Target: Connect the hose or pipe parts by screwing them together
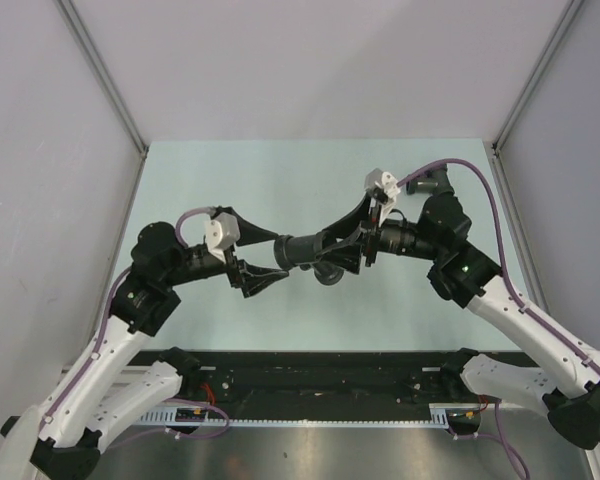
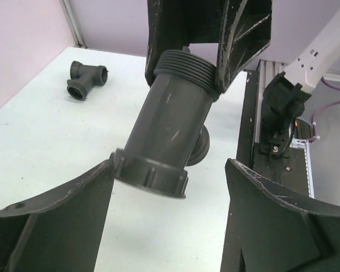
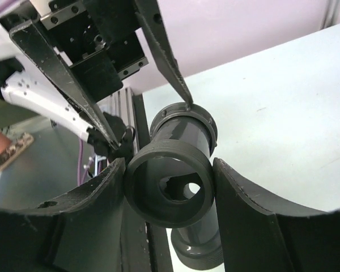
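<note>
— Between the right gripper's [image 3: 169, 165] fingers, what have you got?

— I've got it clenched on the threaded end [image 2: 184, 65] of the branched tube [image 2: 170, 130]. Both fingers press against the rim. The tube hangs tilted in the air over the middle of the table [image 2: 39, 147], with its flared collar [image 2: 150, 173] pointing toward my left arm.

— And the left gripper [image 2: 170, 165]?

— Released. Its fingers straddle the collar. One looks to brush it and the other stands plainly off it, so I'm not counting that as a grip.

— Where's the mate?

— My left wrist view shows the small branched fitting [image 2: 86, 79] lying on the table, well apart from the tube and with neither gripper on it.

— So nothing's screwed together?

— Not those two, as I read it. One caveat: a round dark port [image 3: 198, 249] sits just under the tube in the right wrist view. It's joined to the tube as a side branch, not merely lying beneath it.

— What's left, then?

— Nearly all of it, I'd judge. The tube is up and presented. The fitting needs picking up, its port needs lining up with the threads, and then comes the turning itself. With the threaded end inside my right fingers, I'd expect to need a regrip before any thread can engage.
</note>
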Controlling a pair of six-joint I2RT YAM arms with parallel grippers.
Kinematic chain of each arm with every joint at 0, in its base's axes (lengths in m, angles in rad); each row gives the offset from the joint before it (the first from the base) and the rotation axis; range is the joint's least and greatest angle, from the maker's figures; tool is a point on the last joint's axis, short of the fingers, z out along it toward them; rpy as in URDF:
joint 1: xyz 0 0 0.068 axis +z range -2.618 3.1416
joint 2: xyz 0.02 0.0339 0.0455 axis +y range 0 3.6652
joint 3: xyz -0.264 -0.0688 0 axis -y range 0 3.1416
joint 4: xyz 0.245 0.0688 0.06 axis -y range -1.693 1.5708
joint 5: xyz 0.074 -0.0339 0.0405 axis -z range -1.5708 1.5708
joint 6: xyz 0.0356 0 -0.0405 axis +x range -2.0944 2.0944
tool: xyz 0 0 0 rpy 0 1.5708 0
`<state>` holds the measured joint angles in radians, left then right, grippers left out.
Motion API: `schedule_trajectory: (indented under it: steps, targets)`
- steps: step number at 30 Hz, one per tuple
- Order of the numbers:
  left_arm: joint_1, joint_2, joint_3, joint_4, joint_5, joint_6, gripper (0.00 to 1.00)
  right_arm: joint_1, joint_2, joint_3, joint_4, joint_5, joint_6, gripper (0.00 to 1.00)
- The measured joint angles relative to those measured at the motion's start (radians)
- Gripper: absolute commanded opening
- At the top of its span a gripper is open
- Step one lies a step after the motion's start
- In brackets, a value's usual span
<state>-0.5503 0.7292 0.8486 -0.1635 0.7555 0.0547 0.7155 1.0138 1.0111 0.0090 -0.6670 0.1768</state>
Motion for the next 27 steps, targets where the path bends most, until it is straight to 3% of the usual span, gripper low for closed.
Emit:
schedule_trajectory:
  steps: [12,18,27]
  targets:
    - [0.079,0.021,0.058,0.070,0.064,-0.212,0.89,-0.085,-0.027,-0.005,0.215,-0.047,0.258,0.00]
    - [0.169,0.004,0.016,0.303,0.102,-0.425,0.92,-0.092,-0.069,-0.005,0.285,-0.037,0.292,0.00]
    - [0.182,0.011,-0.094,0.604,0.148,-0.666,0.98,-0.105,-0.061,-0.005,0.368,-0.047,0.371,0.00]
